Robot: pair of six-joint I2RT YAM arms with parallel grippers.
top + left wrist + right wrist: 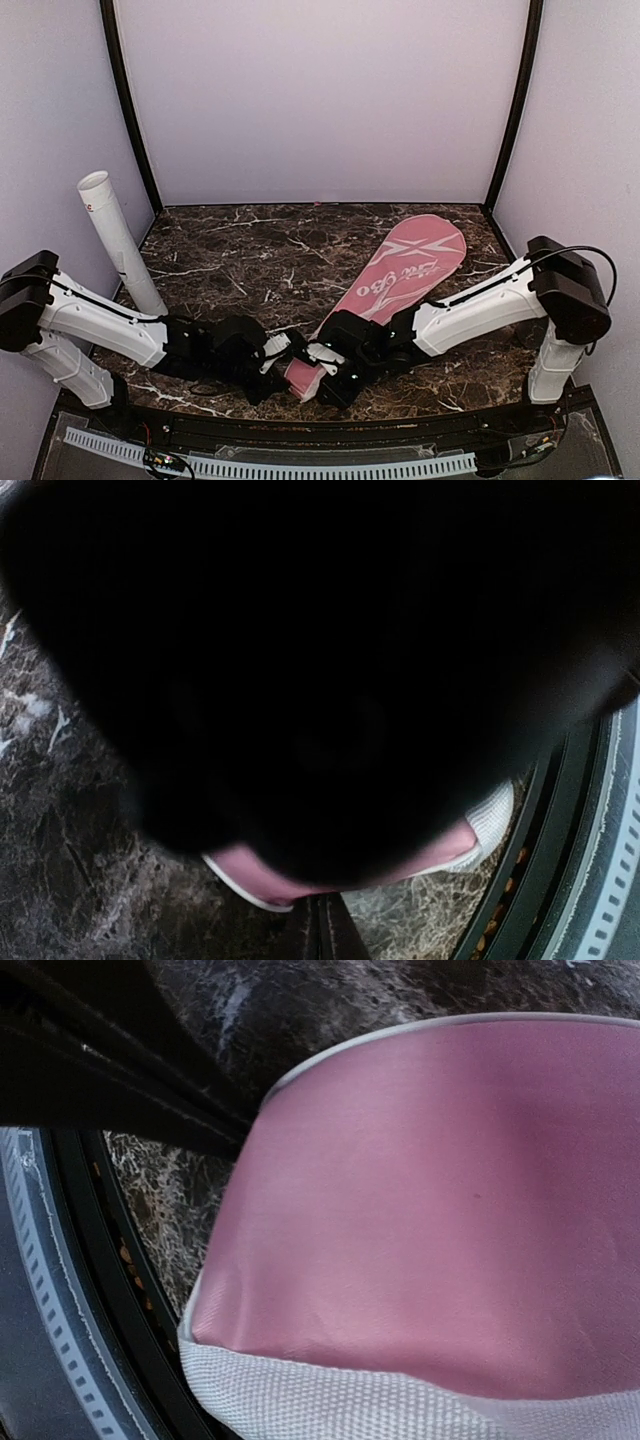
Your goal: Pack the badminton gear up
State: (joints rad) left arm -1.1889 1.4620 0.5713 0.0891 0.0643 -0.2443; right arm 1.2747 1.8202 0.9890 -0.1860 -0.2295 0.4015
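Pink fabric of the racket-shaped bag (400, 275) spread flat on the marbled desk (250, 240), to the right of the white tube (118, 240) and well apart from it. Long axis on a diagonal: wide head end farthest from the tube, up toward the far right corner; narrow handle end down by the near rim, on the side closer to the tube. Probably set this way to bring the narrow end, with its white mesh band (330, 1400), within reach of both arms at once. Left gripper (290, 350) closed, at the tube-side edge of that narrow end; right gripper (325, 362) closed too, on the edge away from the tube, nearly touching its partner. No telling from any view whether pinching fabric, a zip pull, or merely pressing down: left wrist view almost wholly blacked out, with only a sliver of pink and mesh, right wrist view filled by pink cloth, no fingers in sight. Reads as a two-sided hold for closing or steadying the bag's end. Tube itself leaning, foot at the desk's left edge, open top tipped up and away to the left, likely stood there to keep clear of the work. No rackets or shuttlecocks in sight; inside bag or tube or elsewhere, impossible to say.
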